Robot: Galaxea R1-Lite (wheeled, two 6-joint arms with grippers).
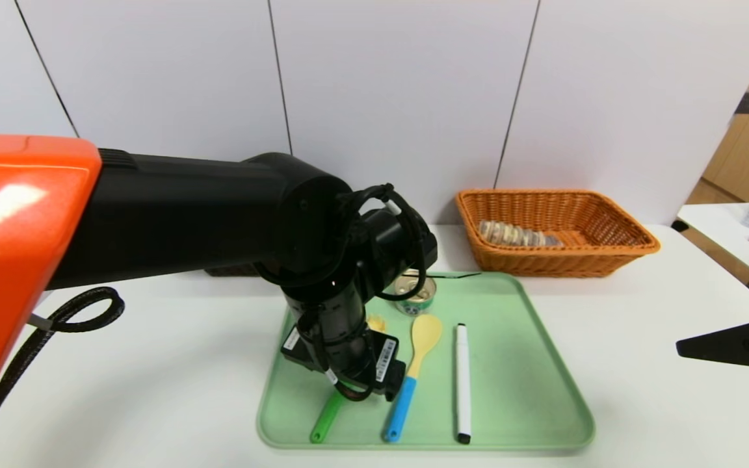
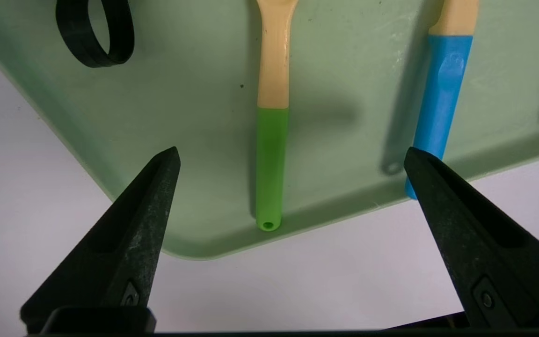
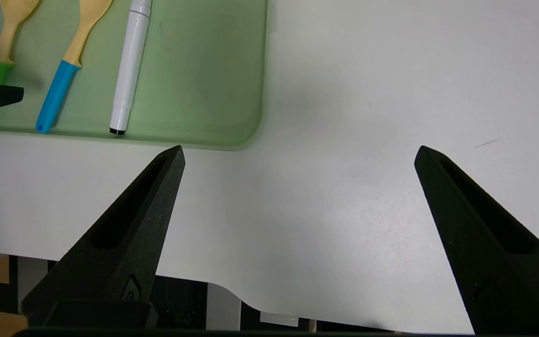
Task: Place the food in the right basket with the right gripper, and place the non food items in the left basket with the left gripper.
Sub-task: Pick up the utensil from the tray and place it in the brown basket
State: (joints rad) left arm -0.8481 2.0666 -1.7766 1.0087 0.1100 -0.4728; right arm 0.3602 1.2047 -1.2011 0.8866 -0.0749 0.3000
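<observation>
Left fingers: the 2 fingers of the left gripper are spread wide and hold nothing; they hang above the near edge of the tray, either side of the green handle.
Right fingers: the right gripper is also spread and empty, over bare table off the tray's right side, well apart from the items.
Step in hand: judged as lining up on the pasta fork, a non food item.
Next move: likely to lower and close across the green handle, keeping clear of the spoon beside it.
Left arm pose: reaches in from the left of the head view, wrist bent down over the tray's near left part.
Tray: 1 green tray holds fork, spoon and marker lying side by side.
Cup: only a black handle shows near the fork.
Tin: the tin stands farther back on the tray.
Right basket: the orange basket sits beyond the tray, with the bread loaf in it.
Left basket: mostly hidden behind the left arm.
</observation>
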